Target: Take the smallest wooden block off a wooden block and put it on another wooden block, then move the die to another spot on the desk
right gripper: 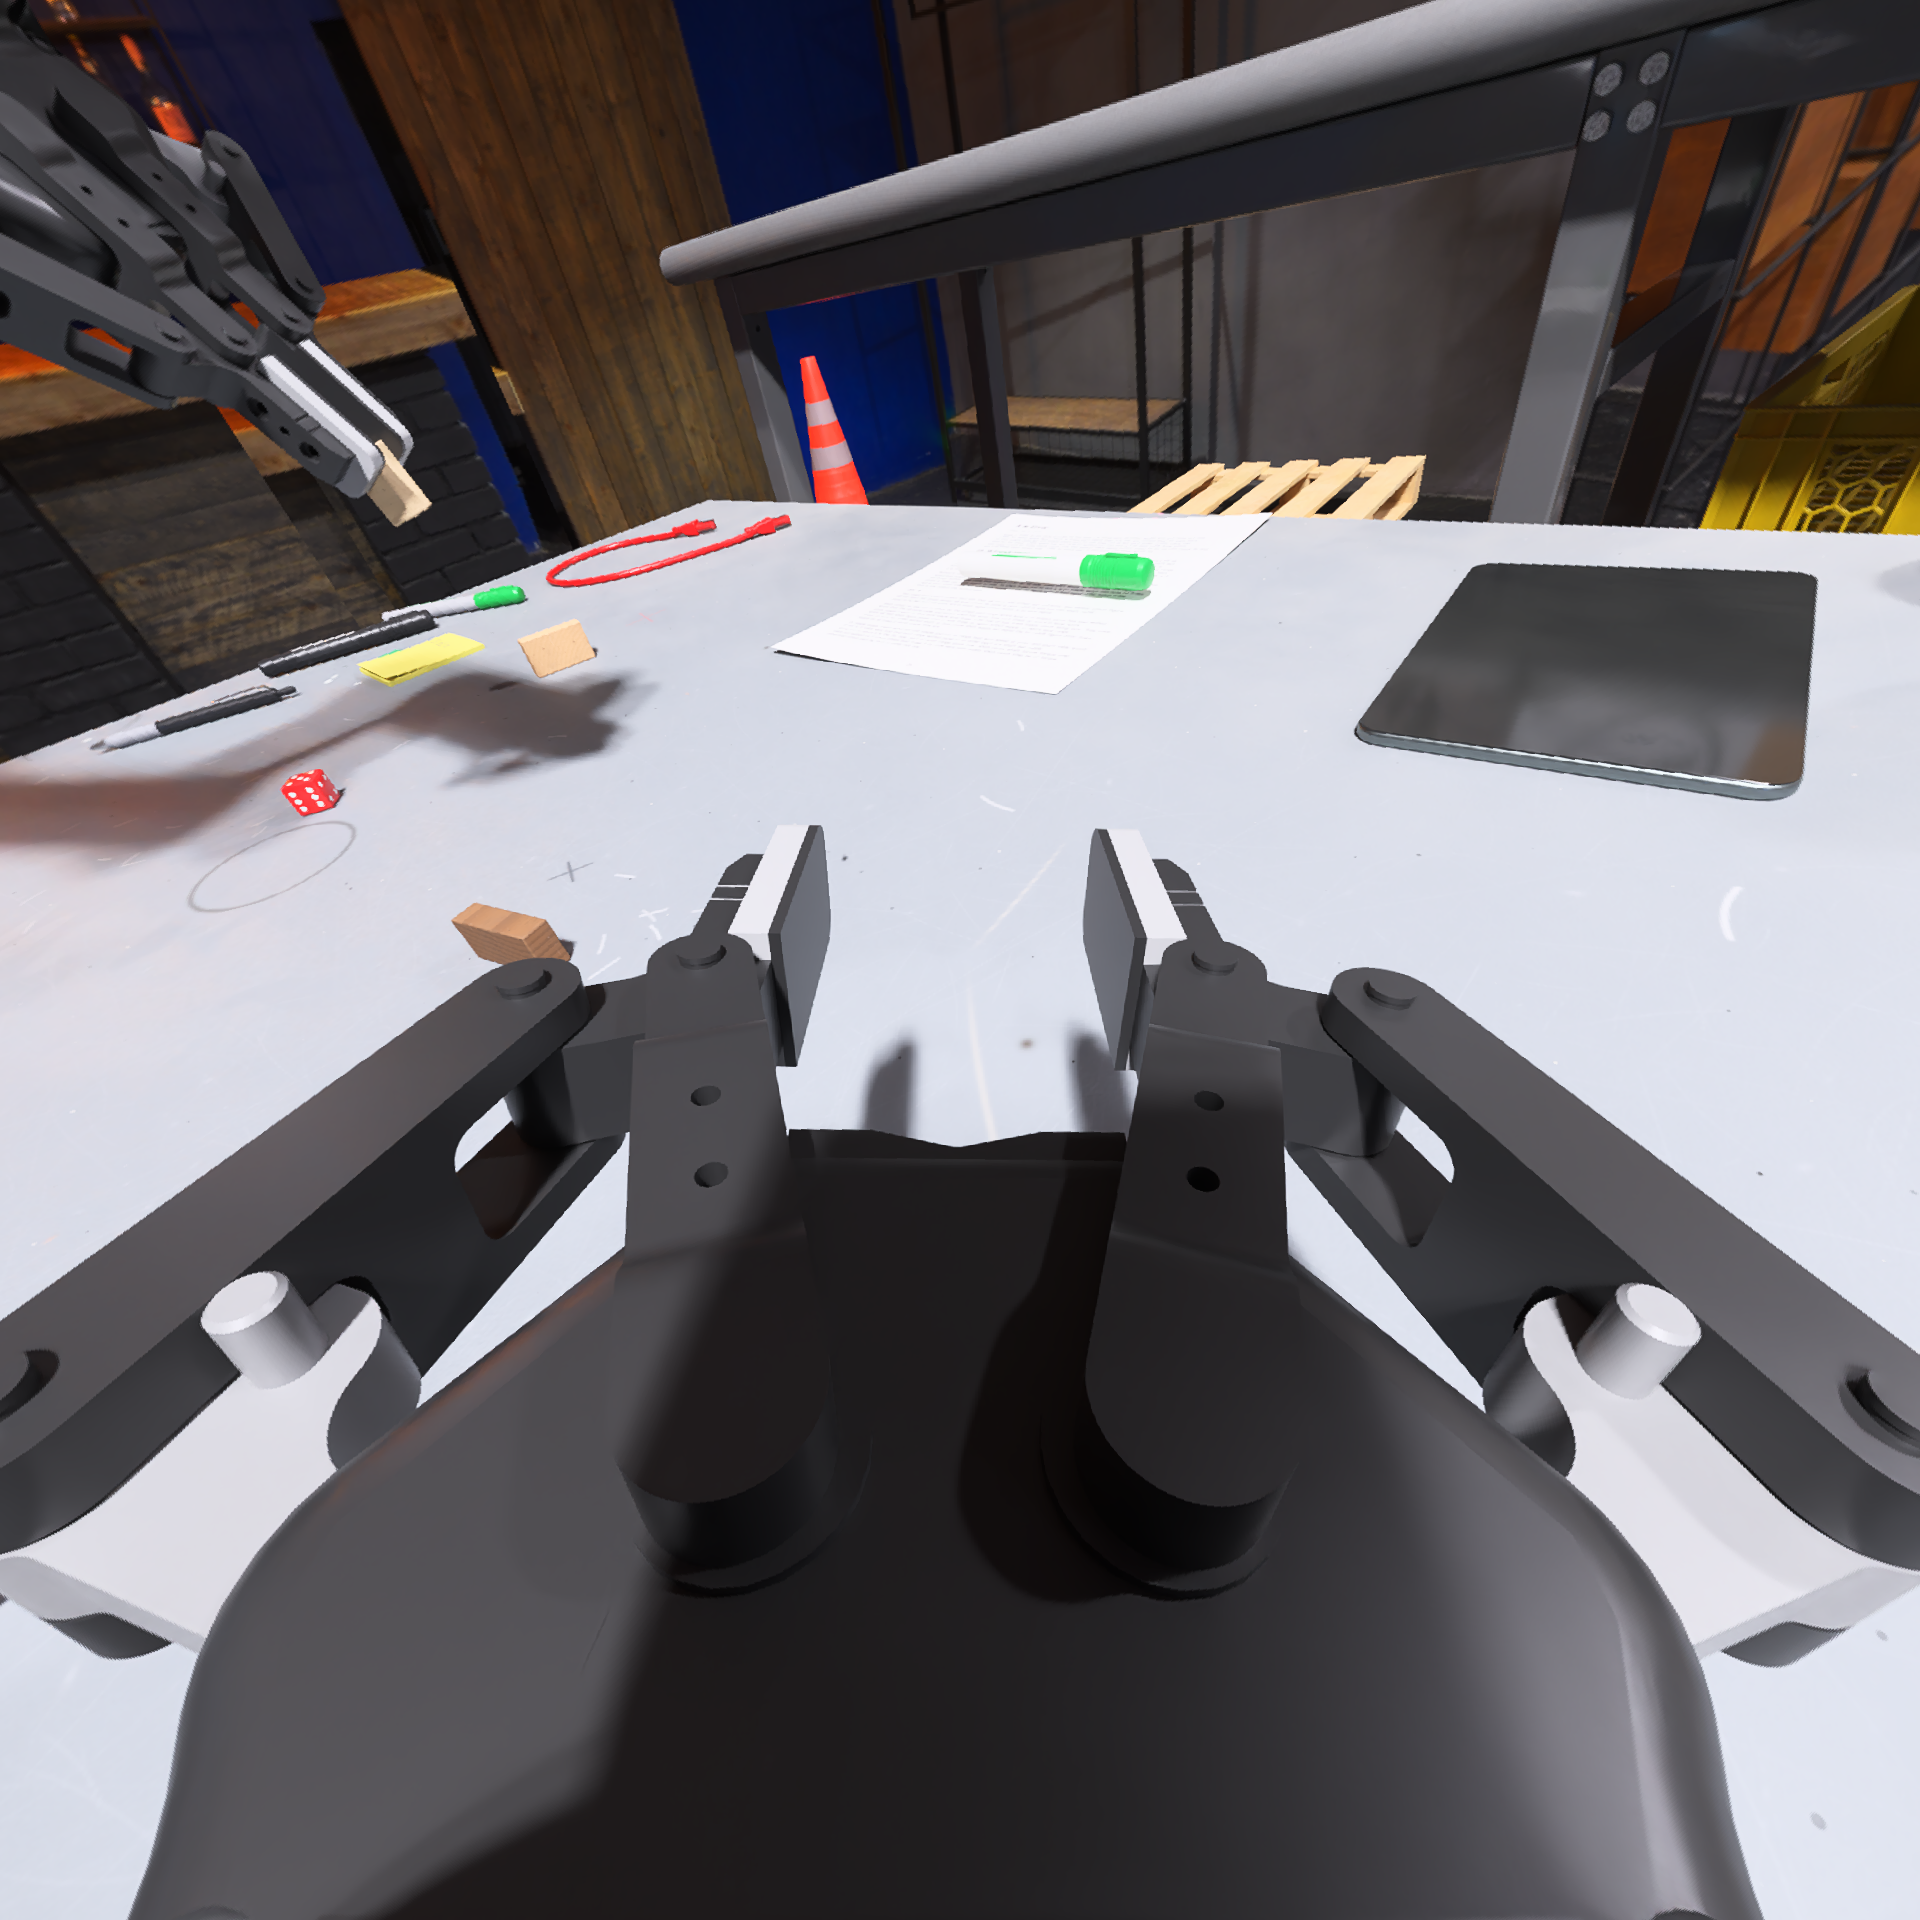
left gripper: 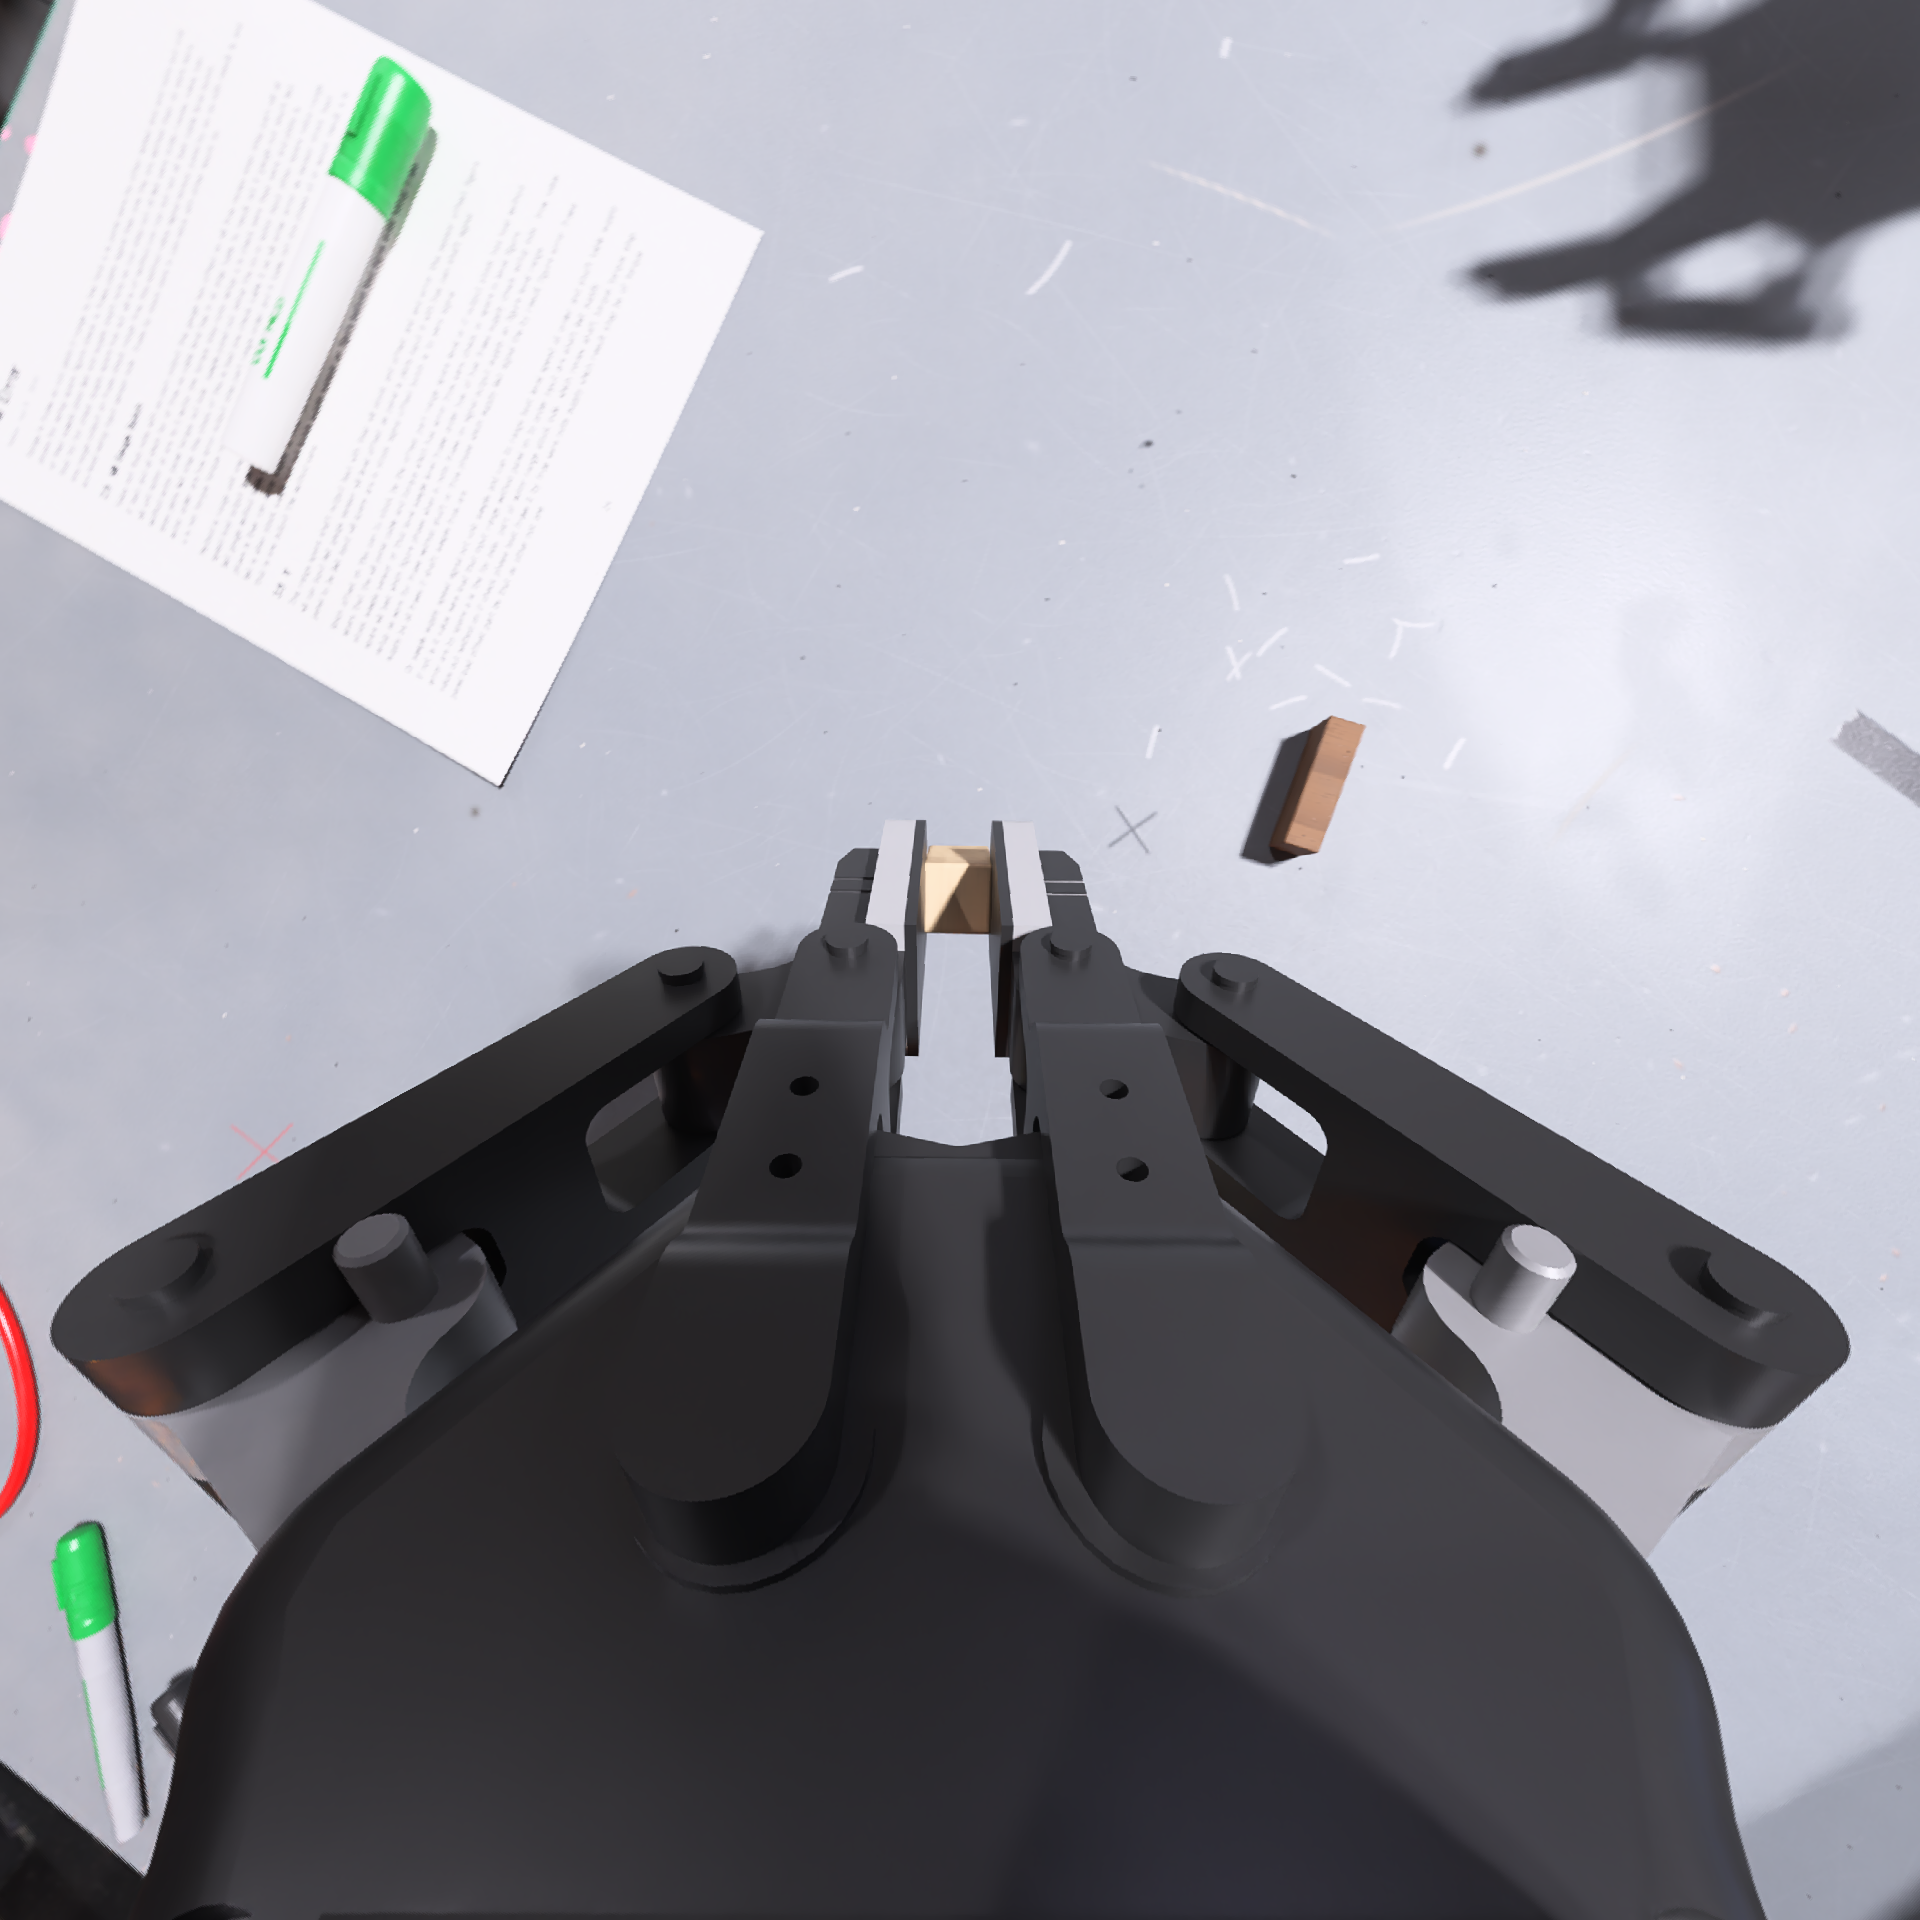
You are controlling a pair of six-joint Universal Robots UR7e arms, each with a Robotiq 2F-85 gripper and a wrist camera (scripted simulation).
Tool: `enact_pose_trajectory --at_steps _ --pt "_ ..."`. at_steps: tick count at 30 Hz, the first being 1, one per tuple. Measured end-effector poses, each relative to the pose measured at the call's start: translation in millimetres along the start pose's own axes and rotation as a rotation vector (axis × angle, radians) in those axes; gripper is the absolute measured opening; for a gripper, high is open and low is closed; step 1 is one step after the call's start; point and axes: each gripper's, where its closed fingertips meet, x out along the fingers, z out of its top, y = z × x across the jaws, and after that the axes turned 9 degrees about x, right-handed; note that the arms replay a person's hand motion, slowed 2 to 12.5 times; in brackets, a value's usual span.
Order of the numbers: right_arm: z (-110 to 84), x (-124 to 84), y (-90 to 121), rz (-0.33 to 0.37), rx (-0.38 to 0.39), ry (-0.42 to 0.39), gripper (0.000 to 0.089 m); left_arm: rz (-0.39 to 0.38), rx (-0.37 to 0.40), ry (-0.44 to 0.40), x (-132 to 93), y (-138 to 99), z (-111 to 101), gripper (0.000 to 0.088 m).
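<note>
Firstly, the desk: a flat pale-grey top, scuffed and chalk-marked, is seen beneath both sets of jaws.

Tablet: a dark glossy slab with rounded corners, laid flat ahead and to the right of the right jaws.

Printed sheet: white paper, ahead-left of the left jaws, with a green-capped marker lying on it.

Right gripper: black linkages with pale pads, angled low over the desk; the jaws are spread wide and nothing is held or touched.

Left gripper: pointed steeply down, raised clear above the desk; the jaws are closed to a narrow gap on the smallest block, a pale sharp-edged wooden piece clamped between the fingertips.

Light block: pale wood, flat on the desk, far ahead-left of the right jaws.

Brown block: an oblong of darker banded wood, on the desk just right of the left jaws.

Die: a red cube with white pips, on the desk ahead-left of the right jaws.
</note>
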Motion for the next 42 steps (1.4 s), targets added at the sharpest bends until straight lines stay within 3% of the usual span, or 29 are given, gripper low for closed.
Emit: enact_pose_trajectory --at_steps 21,42 --pt "-0.3 0 0 0.004 0.007 0.001 0.0447 -0.107 0.176 0.055 43 -68 20 0.0114" --pt "-0.1 0 -1 0.003 0.010 -0.002 0.0444 -0.157 0.241 0.093 72 -98 21 0.0114"
